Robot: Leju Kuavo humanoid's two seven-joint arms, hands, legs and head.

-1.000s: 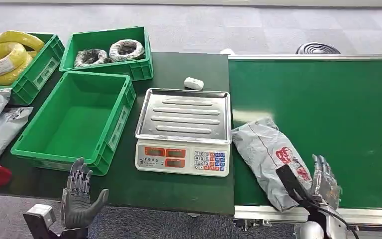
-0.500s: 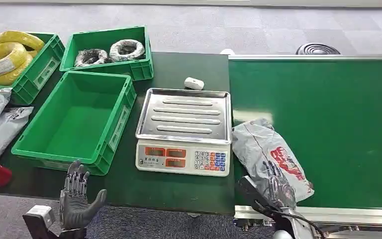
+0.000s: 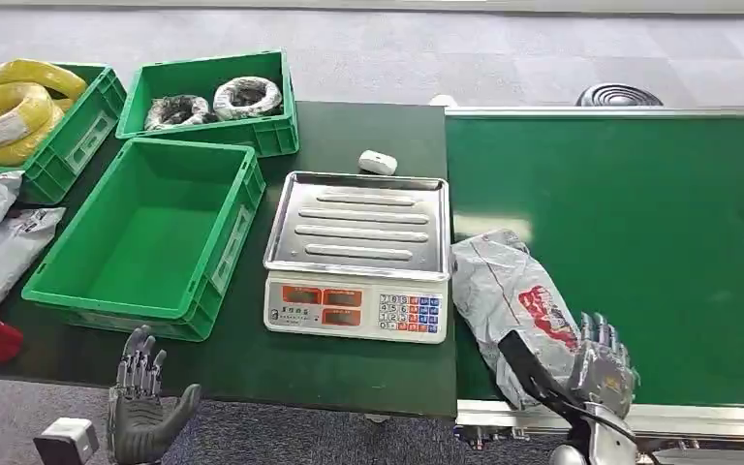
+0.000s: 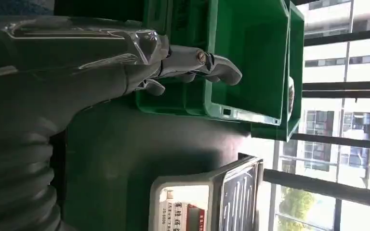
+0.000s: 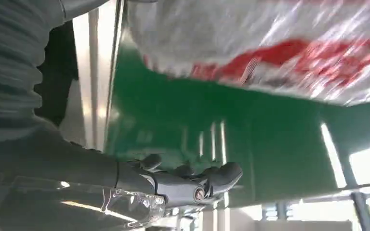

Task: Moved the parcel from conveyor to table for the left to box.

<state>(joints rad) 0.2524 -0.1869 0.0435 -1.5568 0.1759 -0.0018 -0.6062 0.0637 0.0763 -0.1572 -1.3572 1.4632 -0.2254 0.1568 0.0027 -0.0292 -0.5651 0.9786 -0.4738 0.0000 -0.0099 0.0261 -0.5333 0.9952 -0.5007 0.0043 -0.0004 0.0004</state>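
The parcel [image 3: 513, 305], a grey plastic mailer with red print, lies on the green conveyor [image 3: 639, 213] at its near left corner, just beside the weighing scale [image 3: 358, 254] that stands on the dark surface [image 3: 349, 363]. Its long axis runs diagonally, from the far end by the scale's tray down toward the conveyor's near edge and to the right. The right hand [image 3: 596, 368] stands at that near edge, at the parcel's near right end, fingers apart and raised, holding nothing; in the right wrist view the parcel [image 5: 270, 43] sits close across from the fingers [image 5: 212, 180], with bare belt between them, so contact is not shown. The left hand [image 3: 140, 412] hangs off the near edge of the surface, in front of the empty green bin [image 3: 145, 237], also open with fingers apart, and well apart from the parcel. The right hand is plainly the nearer. Judgement: the coming move requires the right hand to close across the parcel's near end, which lies to the hand's left and slightly forward, then carry it leftward over the conveyor's edge onto the surface. The slack wrapping may sag or slip in a shallow hold.
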